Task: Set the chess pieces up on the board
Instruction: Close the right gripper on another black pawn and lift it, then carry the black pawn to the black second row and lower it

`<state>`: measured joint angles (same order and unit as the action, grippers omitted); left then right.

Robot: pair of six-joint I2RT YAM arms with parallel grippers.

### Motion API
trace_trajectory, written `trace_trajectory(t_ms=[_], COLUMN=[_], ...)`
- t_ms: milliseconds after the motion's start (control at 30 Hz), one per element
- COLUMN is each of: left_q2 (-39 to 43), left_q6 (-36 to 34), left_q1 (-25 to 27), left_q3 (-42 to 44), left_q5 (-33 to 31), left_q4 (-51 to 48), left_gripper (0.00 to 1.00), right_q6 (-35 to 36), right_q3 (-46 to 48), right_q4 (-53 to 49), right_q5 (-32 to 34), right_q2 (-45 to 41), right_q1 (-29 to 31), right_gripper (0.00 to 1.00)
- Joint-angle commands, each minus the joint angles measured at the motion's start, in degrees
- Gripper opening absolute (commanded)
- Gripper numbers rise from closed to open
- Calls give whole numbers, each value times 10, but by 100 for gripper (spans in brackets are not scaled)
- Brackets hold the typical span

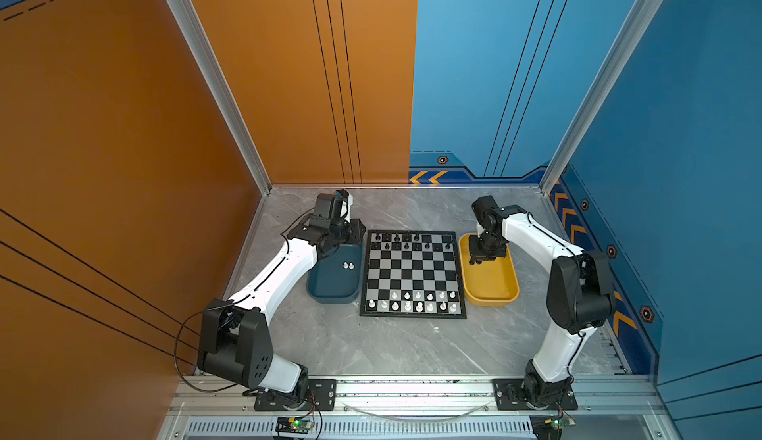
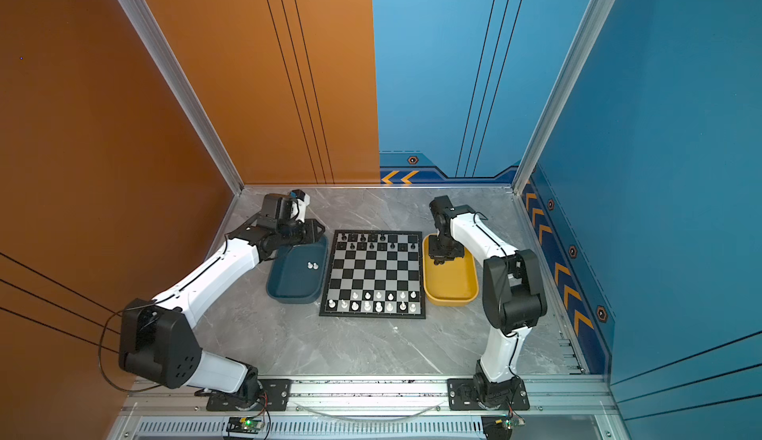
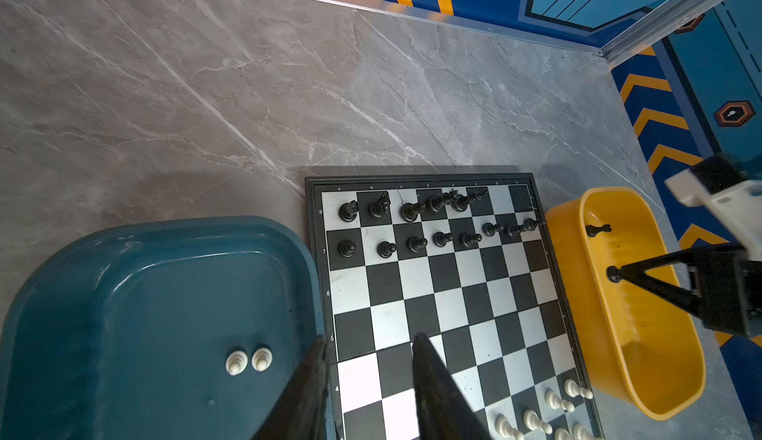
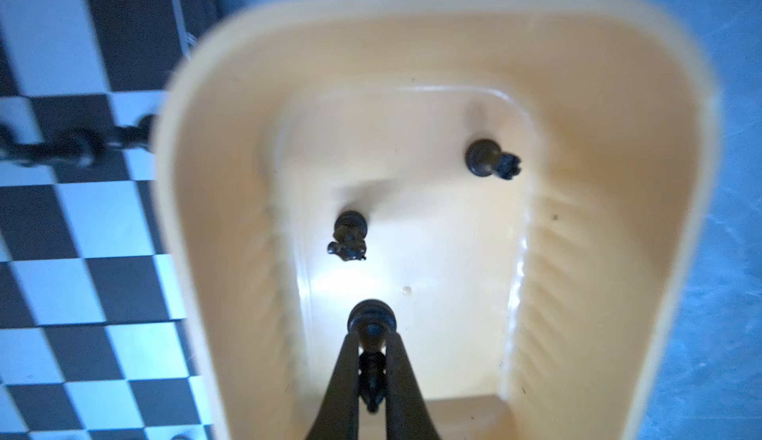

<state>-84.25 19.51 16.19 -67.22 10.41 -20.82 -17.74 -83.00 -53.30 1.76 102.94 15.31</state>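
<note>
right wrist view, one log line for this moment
right end effector: shut on small black chess piece | where: in glossy yellow plastic tray | left end effector: open, empty

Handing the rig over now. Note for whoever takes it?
Left hand: open, empty, above the blue tray rim by the board.
Right hand: shut on a black piece in the yellow tray.
Done: most black pieces on the far rows, most white pieces on the near rows.
To do: two white pieces in the blue tray, two loose black pieces in the yellow tray, plus the held one.
</note>
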Motion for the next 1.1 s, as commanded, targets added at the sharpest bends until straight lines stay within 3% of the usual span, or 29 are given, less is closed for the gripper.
trace_trajectory(t_ms=[0, 200, 667, 1067], left_q2=[-1, 2, 5, 7], left_q6=[-10, -11, -14, -14], left_q1=[0, -6, -25, -34], left_q3=[-3, 7, 25, 33], left_q5=[6, 13, 21, 21], left_q4=[-9, 0, 8, 8], left_gripper=[36, 36, 36, 36], right_q6=[10, 13, 7, -5], right_q3=[-53, -164, -435, -490], right_q4=[-46, -69, -122, -126], right_q5=[31, 34, 14, 3], right_q2=[-29, 27, 283, 357], right_q1=[27, 74, 128, 130], right_gripper=[0, 0, 0, 0])
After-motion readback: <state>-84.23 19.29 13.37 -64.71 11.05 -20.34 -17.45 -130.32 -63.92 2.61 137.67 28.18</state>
